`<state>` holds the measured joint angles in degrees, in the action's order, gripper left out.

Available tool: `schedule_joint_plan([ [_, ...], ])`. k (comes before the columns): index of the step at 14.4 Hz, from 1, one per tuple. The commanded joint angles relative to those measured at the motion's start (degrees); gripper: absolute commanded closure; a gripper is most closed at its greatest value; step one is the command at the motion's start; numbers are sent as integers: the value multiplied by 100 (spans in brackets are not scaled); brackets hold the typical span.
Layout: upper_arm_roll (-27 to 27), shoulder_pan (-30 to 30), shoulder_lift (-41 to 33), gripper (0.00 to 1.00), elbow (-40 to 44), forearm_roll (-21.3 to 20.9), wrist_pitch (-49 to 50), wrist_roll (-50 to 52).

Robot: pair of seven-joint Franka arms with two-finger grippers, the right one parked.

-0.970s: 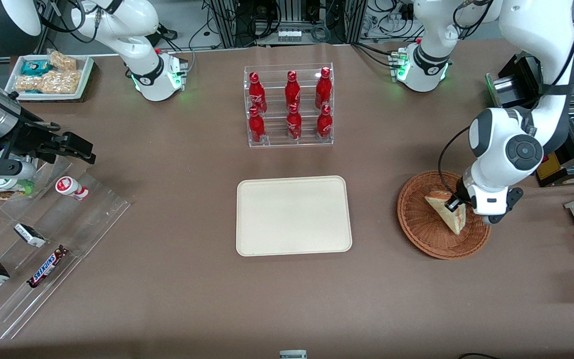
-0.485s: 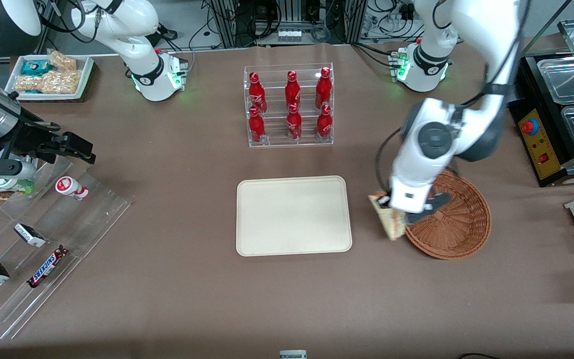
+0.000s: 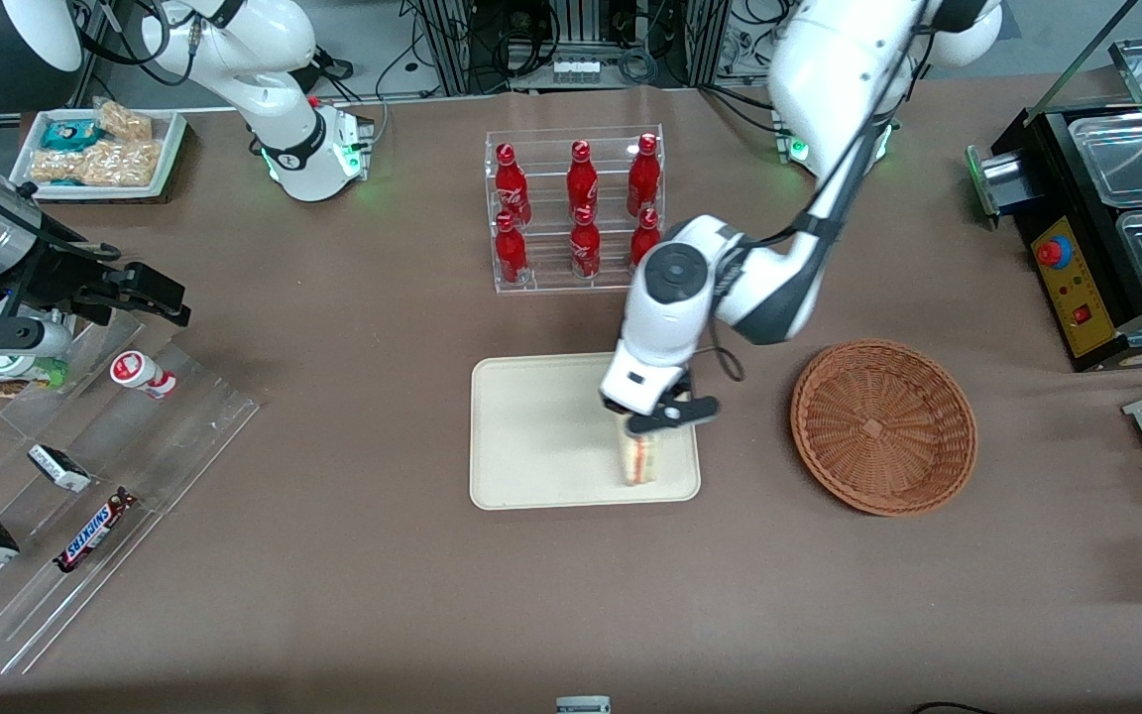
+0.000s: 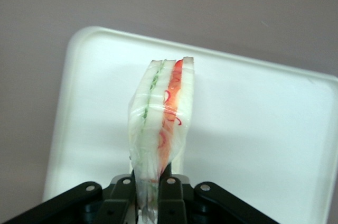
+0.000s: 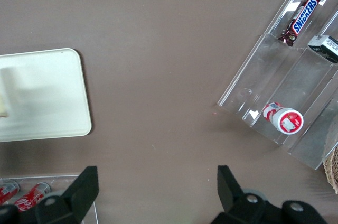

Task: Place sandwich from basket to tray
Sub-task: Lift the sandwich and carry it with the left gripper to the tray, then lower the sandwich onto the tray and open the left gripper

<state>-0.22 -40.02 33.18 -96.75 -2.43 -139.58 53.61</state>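
Over the tray (image 3: 531,436), your gripper (image 3: 642,428) pinches the sandwich (image 3: 637,458) tight, so lower gently before releasing.

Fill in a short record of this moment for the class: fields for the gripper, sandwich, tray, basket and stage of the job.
gripper: gripper above the tray, shut on the sandwich
sandwich: sandwich held on edge over the tray, filling stripes showing
tray: tray nothing lying on it
basket: basket beside the tray, holds nothing
stage: carried over, not yet released
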Motion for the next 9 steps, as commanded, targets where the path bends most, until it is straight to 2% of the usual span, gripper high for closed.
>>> schedule_joint_plan([
  [1,92,-313,311,92,253,23,-192,53],
  [3,110,-524,399,91,280,-21,-192,89],
  [4,110,-533,460,86,289,-12,-192,123],
  [5,110,-533,513,63,306,-4,-201,193],
  [6,110,-533,540,13,306,-3,-236,272],
  [7,110,-533,497,0,306,-21,-254,273],
  [9,136,-490,191,0,298,-21,-158,291],
])
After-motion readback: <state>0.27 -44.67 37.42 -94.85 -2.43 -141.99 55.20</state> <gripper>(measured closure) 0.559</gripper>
